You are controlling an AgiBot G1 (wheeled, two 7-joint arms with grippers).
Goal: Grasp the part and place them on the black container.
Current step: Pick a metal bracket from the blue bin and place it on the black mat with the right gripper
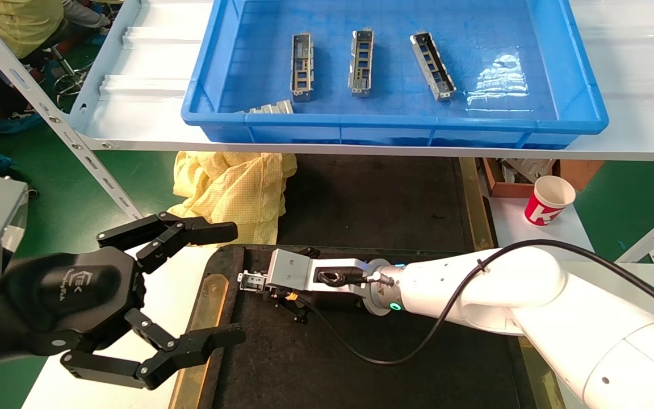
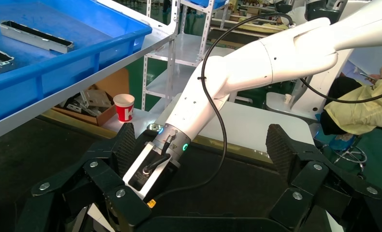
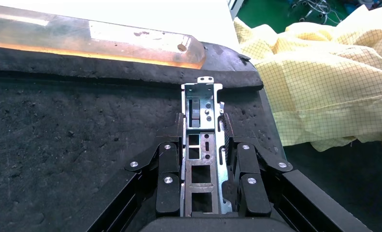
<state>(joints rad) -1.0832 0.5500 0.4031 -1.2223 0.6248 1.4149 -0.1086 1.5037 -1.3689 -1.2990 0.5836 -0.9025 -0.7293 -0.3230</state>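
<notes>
**Jaws shut on a part**

The right gripper (image 3: 201,145) has its jaws closed tight on a part (image 3: 202,126), low over the black container (image 1: 361,363). The left gripper (image 1: 222,284) hangs nearby, jaws wide open, holding nothing.

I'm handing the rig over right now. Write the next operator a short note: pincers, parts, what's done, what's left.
Right pincer: shut on one part, low over the black container near its left far corner; whether the part touches the surface cannot be told.
Left pincer: open, empty, parked beside the container's left edge.
Blue bin on the shelf: three parts lying apart, a fourth against the near wall.
Done: one part picked and carried over.
Left: release it, then fetch the ones in the bin.
</notes>
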